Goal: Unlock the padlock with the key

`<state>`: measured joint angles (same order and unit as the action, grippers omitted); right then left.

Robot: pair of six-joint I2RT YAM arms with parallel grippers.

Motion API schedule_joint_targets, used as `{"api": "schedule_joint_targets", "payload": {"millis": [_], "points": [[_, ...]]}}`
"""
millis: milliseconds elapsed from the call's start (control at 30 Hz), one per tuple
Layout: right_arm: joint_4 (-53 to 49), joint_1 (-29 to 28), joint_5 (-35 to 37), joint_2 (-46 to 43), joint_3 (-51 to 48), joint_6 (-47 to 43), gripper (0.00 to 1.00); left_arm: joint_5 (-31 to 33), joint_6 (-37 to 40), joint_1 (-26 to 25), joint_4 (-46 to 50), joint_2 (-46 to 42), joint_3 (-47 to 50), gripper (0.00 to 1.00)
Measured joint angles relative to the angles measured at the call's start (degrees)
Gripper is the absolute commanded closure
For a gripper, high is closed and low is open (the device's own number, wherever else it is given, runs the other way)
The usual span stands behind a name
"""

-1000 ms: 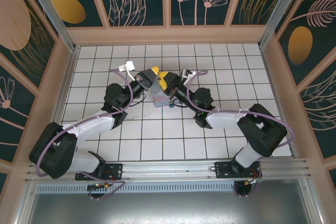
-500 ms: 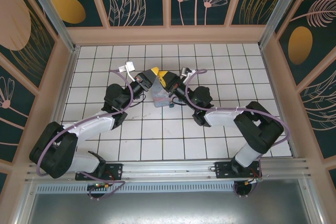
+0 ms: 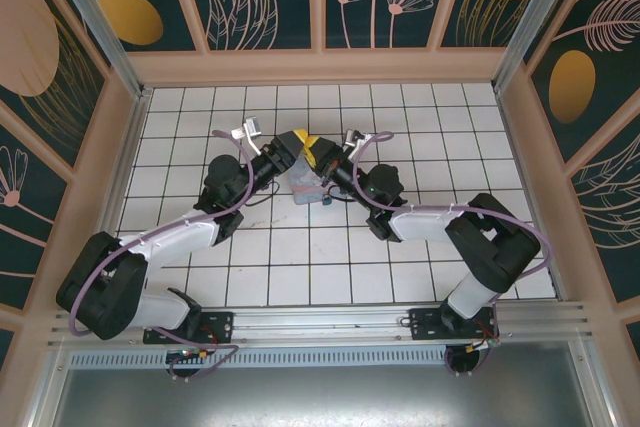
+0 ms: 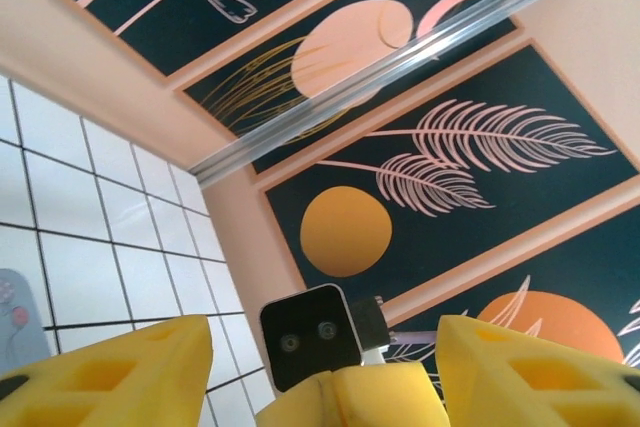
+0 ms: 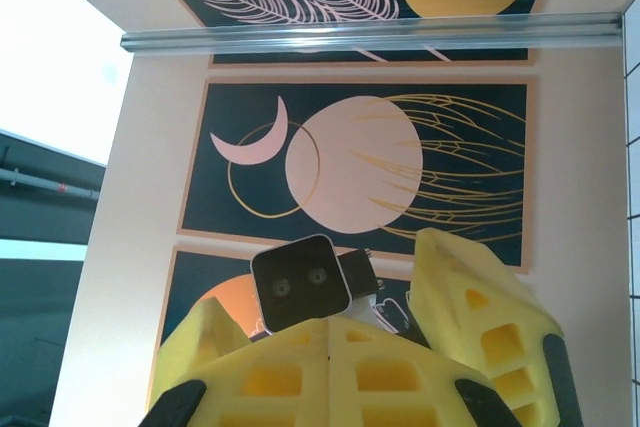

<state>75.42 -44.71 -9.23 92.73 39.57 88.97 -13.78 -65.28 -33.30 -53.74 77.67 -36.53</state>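
Pastel box (image 3: 306,190) below: drop risk.
Above it your left gripper (image 4: 320,342) gaped open, right gripper (image 3: 313,153) clamped tight, load hidden; the key could have slipped.

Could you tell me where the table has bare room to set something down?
Free: the far tile rows along the back wall, and the near-centre tiles between the left arm and right arm. Crowded: mid-table, where the left gripper and right gripper meet by the box.

Right gripper (image 5: 325,347) closed, yellow fingers together — black two-lens camera module (image 5: 300,284) sat just above, moon-patterned wall panel (image 5: 350,162) behind.
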Motion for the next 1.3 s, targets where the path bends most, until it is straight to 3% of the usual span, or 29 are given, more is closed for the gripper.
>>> {"api": "schedule_joint_targets", "payload": {"millis": [167,767,1300], "points": [[-0.9,0.0,0.0,0.0,-0.5,-0.1,1.00,1.1,-3.7,0.0,3.9,-0.6,-0.7,0.29],[-3.3,1.1,0.4,-0.4,-0.2,-0.5,1.00,3.5,-27.6,0.0,6.5,-5.0,5.4,0.30],[-3.0,-1.0,0.8,7.1,5.5,-0.1,1.00,2.6,-35.6,0.0,3.4,-5.0,6.3,0.31]]}}
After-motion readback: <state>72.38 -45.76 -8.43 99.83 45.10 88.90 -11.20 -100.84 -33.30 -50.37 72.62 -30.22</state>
